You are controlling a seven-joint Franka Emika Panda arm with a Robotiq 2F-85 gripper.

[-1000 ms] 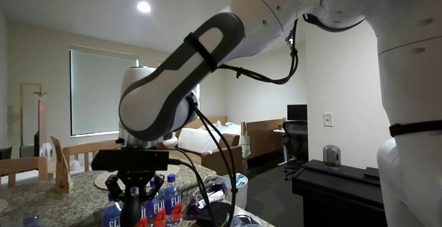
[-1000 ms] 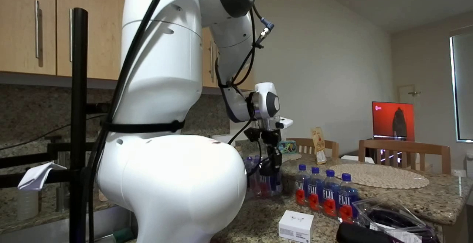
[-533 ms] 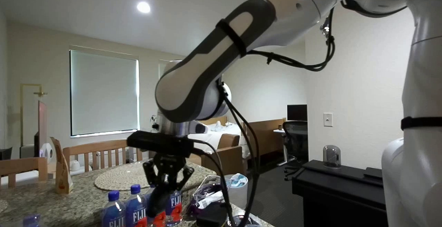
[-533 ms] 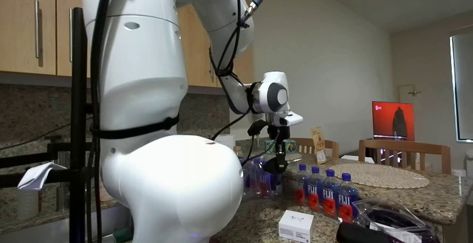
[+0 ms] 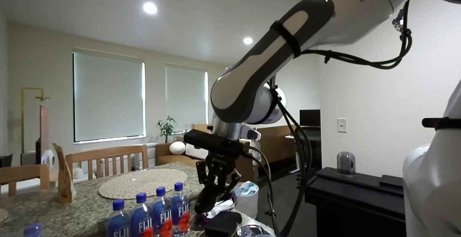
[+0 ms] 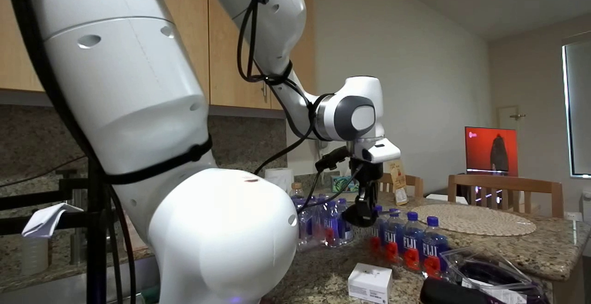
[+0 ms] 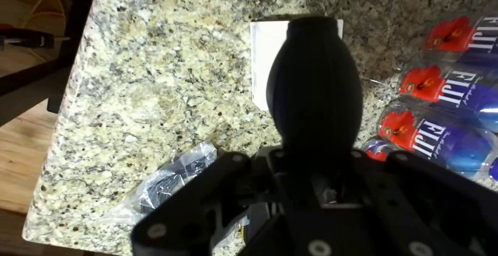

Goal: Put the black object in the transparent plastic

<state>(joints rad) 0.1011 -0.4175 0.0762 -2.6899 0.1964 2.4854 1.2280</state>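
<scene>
A smooth, rounded black object [image 5: 206, 200] is held in my gripper [image 5: 217, 183]. The gripper is shut on its narrow end, and the object hangs tilted above the counter. In an exterior view the object [image 6: 358, 216] hangs before the bottles. In the wrist view it [image 7: 315, 85] juts out from the gripper [image 7: 311, 156] and partly covers a white box. A clear plastic container [image 6: 466, 267] with dark and white contents lies at the lower right of an exterior view. A clear plastic bag [image 7: 167, 186] with something dark in it lies on the counter in the wrist view.
A row of water bottles [image 6: 411, 241] stands beside the object, and more bottles [image 6: 328, 223] stand behind. The white box [image 6: 370, 283] sits on the granite counter. A black case [image 5: 223, 224] lies by the clear container. The counter edge [image 7: 58, 131] shows in the wrist view.
The arm has carried the black object to the right in both exterior views, past the bottles. It now hangs near the clear container in an exterior view. The gripper stayed shut on it.
</scene>
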